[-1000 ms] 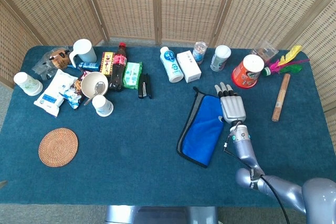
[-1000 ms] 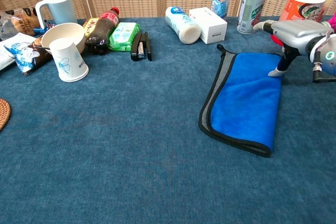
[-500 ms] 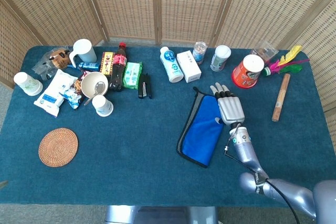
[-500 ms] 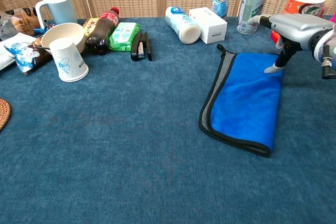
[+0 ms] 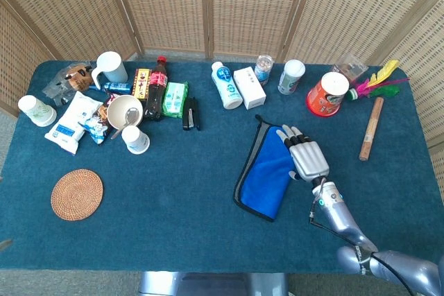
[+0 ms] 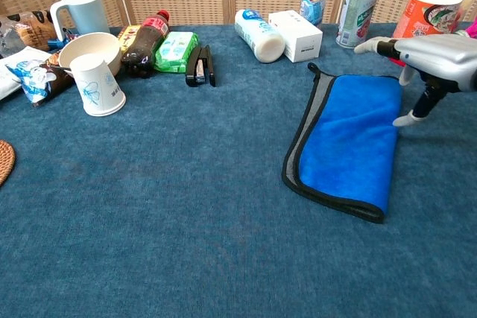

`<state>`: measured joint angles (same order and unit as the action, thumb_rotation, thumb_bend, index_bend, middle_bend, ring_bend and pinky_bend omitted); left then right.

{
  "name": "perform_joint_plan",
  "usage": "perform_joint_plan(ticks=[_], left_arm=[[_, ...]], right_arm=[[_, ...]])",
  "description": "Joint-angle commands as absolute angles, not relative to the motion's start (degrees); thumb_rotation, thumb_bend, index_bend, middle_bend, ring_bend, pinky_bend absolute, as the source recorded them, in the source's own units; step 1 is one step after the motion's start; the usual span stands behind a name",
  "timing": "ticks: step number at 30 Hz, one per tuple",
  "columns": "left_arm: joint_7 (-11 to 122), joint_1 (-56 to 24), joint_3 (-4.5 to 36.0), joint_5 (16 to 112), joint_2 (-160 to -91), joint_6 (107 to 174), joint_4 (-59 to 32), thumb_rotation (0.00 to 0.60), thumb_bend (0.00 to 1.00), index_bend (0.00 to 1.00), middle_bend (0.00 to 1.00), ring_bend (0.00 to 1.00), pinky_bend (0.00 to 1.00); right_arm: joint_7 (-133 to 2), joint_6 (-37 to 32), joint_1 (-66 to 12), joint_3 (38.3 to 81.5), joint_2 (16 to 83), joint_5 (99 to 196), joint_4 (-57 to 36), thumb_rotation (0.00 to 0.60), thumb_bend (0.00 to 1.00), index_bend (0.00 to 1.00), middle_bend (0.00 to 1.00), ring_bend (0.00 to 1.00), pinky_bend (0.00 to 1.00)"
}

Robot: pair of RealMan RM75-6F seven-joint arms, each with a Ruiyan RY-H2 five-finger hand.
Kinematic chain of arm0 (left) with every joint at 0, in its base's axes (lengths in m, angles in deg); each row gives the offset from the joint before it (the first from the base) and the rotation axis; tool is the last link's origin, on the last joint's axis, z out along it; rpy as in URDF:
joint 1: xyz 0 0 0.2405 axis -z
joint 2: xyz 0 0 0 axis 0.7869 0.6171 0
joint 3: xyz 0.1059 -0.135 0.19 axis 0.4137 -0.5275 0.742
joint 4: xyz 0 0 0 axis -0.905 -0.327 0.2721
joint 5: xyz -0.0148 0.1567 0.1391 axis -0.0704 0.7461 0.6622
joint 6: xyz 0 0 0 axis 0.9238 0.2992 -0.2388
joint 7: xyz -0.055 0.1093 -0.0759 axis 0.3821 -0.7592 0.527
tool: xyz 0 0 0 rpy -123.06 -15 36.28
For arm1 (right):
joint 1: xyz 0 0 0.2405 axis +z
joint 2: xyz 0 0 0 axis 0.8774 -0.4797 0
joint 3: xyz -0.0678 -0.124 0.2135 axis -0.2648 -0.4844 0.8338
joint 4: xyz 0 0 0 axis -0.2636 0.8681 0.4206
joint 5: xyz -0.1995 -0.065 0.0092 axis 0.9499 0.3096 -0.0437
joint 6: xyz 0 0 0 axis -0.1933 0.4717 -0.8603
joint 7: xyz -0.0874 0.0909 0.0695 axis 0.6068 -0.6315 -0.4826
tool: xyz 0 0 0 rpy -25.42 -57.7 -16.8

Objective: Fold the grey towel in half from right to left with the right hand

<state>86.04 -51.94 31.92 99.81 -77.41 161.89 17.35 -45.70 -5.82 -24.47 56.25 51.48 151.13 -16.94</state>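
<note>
The towel lies folded on the blue tablecloth, right of centre. Its blue side faces up, and a grey layer with black edging shows along its left edge. My right hand hovers flat over the towel's right edge with fingers spread and nothing in it. In the chest view its thumb tip points down beside that edge, and I cannot tell whether it touches the cloth. My left hand's fingertips just show at the left edge of the head view.
Along the back stand a white bottle, a white box, a clear jar, a white can and a red cup. A wooden stick lies right. Cups, snacks, a cola bottle and a coaster fill the left.
My right hand has drawn back towards me and rightward, from over the towel's far right corner to beside its right edge. The towel has stayed folded and still.
</note>
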Motion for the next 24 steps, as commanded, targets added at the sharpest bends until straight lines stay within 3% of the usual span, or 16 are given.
perform_joint_plan(ticks=[1, 14, 21, 24], left_arm=[[85.9, -51.9, 32.0, 100.0, -77.4, 161.8, 17.4, 0.600, 0.20, 0.01, 0.00, 0.00, 0.02], [85.9, -51.4, 32.1, 100.0, -77.4, 160.9, 17.5, 0.600, 0.19, 0.01, 0.00, 0.00, 0.02], [83.9, -51.2, 32.0, 99.2, -78.0, 160.0, 17.9, 0.600, 0.19, 0.00, 0.00, 0.00, 0.02], [81.8, -51.6, 31.5, 98.2, -78.7, 160.5, 18.4, 0.600, 0.19, 0.00, 0.00, 0.00, 0.01]], right_arm=[[-46.8, -4.9, -25.5, 55.1, 50.3, 153.4, -16.5, 0.600, 0.00, 0.00, 0.00, 0.00, 0.36], [-58.8, 0.0, -30.9, 52.4, 41.9, 162.5, -20.2, 0.600, 0.00, 0.08, 0.04, 0.00, 0.37], [-62.2, 12.6, -36.5, 51.0, 38.7, 171.1, -19.9, 0.600, 0.00, 0.09, 0.06, 0.03, 0.38], [-61.6, 18.5, -39.7, 51.2, 38.6, 172.4, -19.1, 0.599, 0.00, 0.07, 0.04, 0.01, 0.31]])
